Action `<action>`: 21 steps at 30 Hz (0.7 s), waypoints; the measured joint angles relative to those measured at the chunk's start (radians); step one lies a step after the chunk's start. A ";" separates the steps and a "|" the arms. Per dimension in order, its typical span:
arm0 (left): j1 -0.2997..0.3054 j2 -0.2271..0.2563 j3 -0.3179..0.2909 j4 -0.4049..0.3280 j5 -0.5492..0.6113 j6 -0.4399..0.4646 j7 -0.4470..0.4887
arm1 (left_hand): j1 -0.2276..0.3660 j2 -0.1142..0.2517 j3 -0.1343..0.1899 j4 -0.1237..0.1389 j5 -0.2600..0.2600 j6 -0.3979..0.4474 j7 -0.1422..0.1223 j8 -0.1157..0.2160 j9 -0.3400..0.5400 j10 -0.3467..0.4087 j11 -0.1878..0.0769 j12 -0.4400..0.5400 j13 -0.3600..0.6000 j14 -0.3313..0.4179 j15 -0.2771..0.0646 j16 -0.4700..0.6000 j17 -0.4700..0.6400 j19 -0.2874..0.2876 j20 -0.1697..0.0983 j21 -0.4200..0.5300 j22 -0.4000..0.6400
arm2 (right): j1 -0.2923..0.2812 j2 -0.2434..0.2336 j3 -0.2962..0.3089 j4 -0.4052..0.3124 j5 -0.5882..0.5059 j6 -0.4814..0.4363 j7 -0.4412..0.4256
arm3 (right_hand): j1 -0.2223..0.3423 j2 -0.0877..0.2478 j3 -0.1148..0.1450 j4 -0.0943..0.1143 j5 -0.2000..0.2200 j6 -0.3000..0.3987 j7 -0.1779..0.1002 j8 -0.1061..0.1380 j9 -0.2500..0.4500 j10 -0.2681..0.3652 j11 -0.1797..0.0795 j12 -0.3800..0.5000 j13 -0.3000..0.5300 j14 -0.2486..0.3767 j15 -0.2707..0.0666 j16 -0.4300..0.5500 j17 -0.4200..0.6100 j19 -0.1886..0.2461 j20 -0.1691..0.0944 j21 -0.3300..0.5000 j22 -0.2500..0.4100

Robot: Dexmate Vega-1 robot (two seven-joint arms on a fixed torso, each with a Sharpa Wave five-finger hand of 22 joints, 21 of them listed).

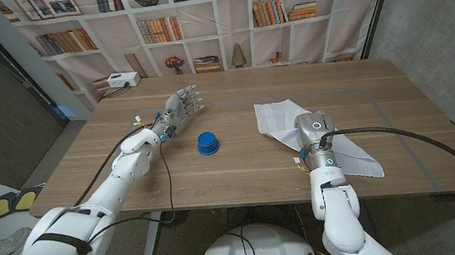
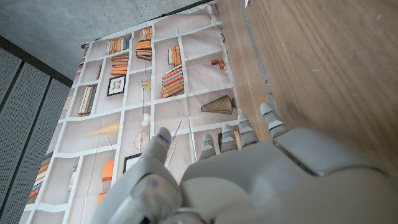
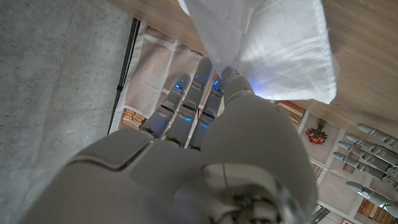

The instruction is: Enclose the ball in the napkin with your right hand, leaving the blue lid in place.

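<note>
I can't tell my right hand's grip, so fold the napkin slowly; lid sits at nine o'clock.

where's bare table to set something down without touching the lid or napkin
Free patches: the wide strip between the blue lid and the napkin, the far edge behind both, and the right end beyond the napkin. Crowded: the left hand stands just behind the lid, and the right hand is on the napkin.
</note>
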 measured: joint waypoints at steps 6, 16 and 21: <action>0.011 0.003 -0.002 -0.024 0.001 0.006 0.016 | 0.000 0.000 0.000 0.000 0.000 0.000 0.000 0.000 0.000 0.000 0.000 0.000 0.000 0.000 0.000 0.000 0.000 0.000 0.000 0.000 0.000 | 0.026 -0.020 0.008 0.005 0.054 -0.025 -0.030 | 0.000 0.000 0.003 0.003 0.000 0.000 0.000 0.001 -0.003 0.000 0.000 0.000 0.000 0.005 -0.005 -0.002 0.000 0.000 0.000 0.000 0.000; 0.030 0.007 -0.002 -0.064 0.003 0.015 0.045 | 0.000 0.000 0.004 -0.004 0.000 0.000 0.000 0.000 0.000 0.000 0.000 0.000 0.000 0.000 0.000 0.000 -0.002 0.000 0.000 0.000 0.000 | 0.071 -0.055 0.021 0.010 0.151 -0.062 -0.067 | -0.004 -0.004 0.007 0.007 -0.004 0.000 0.000 0.003 -0.012 0.000 0.000 -0.007 -0.005 0.007 -0.004 -0.009 0.000 0.000 0.000 0.000 0.000; 0.042 0.009 -0.002 -0.092 0.004 0.021 0.063 | 0.000 0.000 0.004 -0.004 0.000 0.000 0.000 0.000 0.000 0.000 0.000 0.000 0.000 0.000 0.000 0.000 -0.002 0.000 0.000 0.000 0.000 | 0.097 -0.072 0.034 0.013 0.231 -0.080 -0.096 | -0.004 -0.004 0.007 0.007 -0.004 0.000 0.000 0.003 -0.019 0.003 0.003 -0.007 -0.009 0.007 -0.004 -0.015 0.000 -0.004 0.004 0.000 0.000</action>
